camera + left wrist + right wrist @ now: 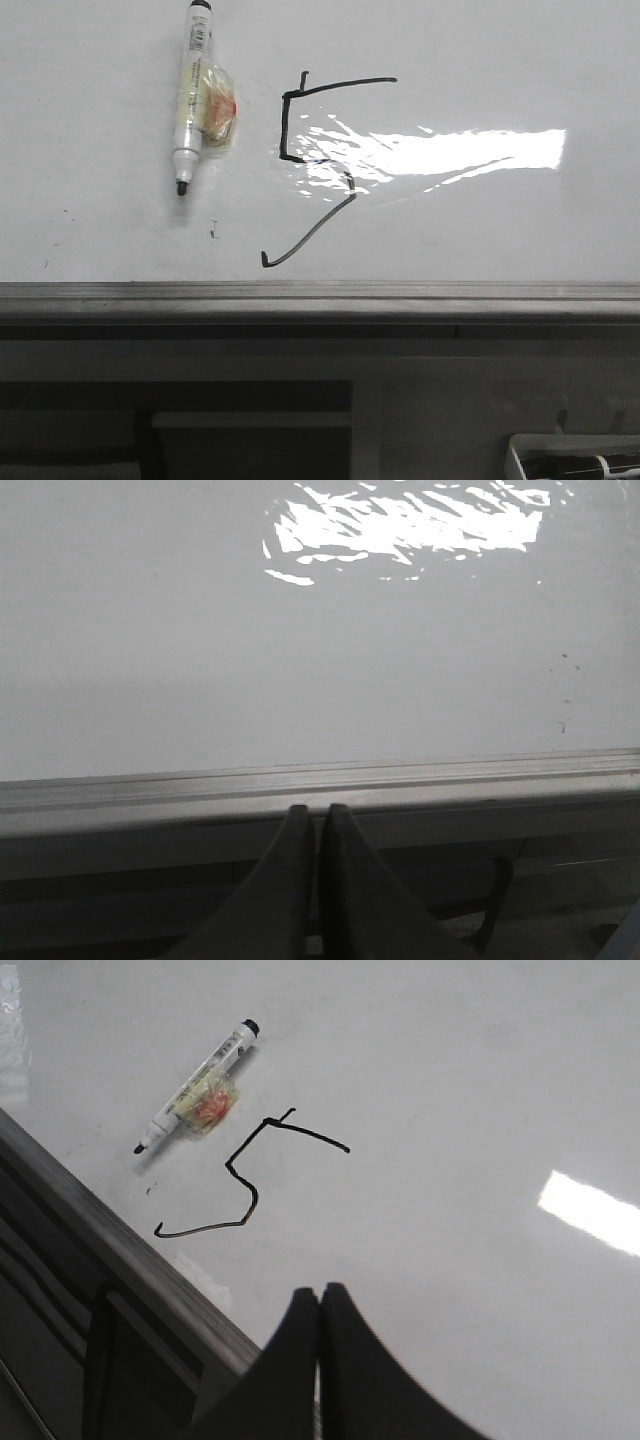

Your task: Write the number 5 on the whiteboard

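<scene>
A thin black angular number 5 [310, 160] is drawn on the glossy whiteboard [500, 60], with a top bar, a short vertical and a long hooked tail. It also shows in the right wrist view [245, 1175]. A white marker [188, 95] with a taped pad lies on the board to the left of the 5, uncapped tip toward the near edge; it also shows in the right wrist view [195, 1100]. My right gripper [320, 1290] is shut and empty above the board, apart from the marker. My left gripper [314, 810] is shut and empty by the board's grey edge strip [450, 775].
The grey metal edge strip [320, 293] runs along the board's near side. Dark grey panels [200, 400] lie below it. A white tray [575, 455] with a dark object sits at the lower right. Bright glare [470, 150] covers the board right of the 5.
</scene>
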Tool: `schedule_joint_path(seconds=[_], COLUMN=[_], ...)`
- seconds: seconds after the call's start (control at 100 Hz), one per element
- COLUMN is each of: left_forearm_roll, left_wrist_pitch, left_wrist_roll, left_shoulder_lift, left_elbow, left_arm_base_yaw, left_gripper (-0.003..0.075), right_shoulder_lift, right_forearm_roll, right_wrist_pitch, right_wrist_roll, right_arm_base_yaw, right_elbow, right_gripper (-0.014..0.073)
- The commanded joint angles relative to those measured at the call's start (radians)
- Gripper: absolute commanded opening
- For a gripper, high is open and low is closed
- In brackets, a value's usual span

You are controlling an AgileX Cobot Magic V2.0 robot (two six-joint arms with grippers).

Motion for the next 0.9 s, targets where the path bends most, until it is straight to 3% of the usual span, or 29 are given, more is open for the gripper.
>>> schedule_joint_path(seconds=[0.0,0.14,0.19,0.24,0.29,0.36,0.63,0.74,0.79,0.89], left_forearm_roll=[-0.008,-0.008,-0.008,-0.008,-0.008,-0.008,-0.008,-0.008,-0.008,-0.008], left_wrist_pitch=[-0.056,-0.056,-0.056,-0.056,-0.056,-0.056,-0.056,-0.056,-0.056,-0.056], left_wrist_roll=[-0.01,-0.01,-0.01,-0.01,-0.01,-0.01,-0.01,-0.01,-0.01,-0.01], left_shoulder_lift=[-0.027,-0.027,-0.027,-0.027,-0.027,-0.027,-0.027,-0.027,-0.027,-0.027], left_elbow=[0.017,0.017,0.017,0.017,0.017,0.017,0.017,0.017,0.017,0.017], left_arm_base_yaw=[0.005,0.005,0.005,0.005,0.005,0.005,0.005,0.005,0.005,0.005], left_gripper=[-0.002,-0.002,-0.002,-0.002,-0.002,-0.002,-0.002,-0.002,-0.002,-0.002], right_shoulder_lift=[0.007,0.007,0.007,0.007,0.007,0.007,-0.07,-0.145,-0.184,-0.191], right_forearm_roll=[0.006,0.002,-0.083,-0.26,-0.475,-0.607,-0.631,-0.633,-0.642,-0.642], right_wrist_pitch=[-0.073,-0.073,-0.098,-0.112,-0.096,-0.077,-0.074,-0.059,0.047,0.071], right_wrist_roll=[0.003,0.003,0.024,0.153,0.367,0.58,0.86,0.948,0.953,0.953], right_arm_base_yaw=[-0.007,-0.008,-0.01,-0.021,-0.042,-0.095,-0.364,-0.402,-0.404,-0.405], right_elbow=[-0.024,-0.013,-0.004,0.008,0.023,0.053,0.22,0.29,0.284,0.286], right_gripper=[-0.0061,-0.0061,-0.0061,-0.0061,-0.0061,-0.0061,-0.0061,-0.0061,-0.0061,-0.0061])
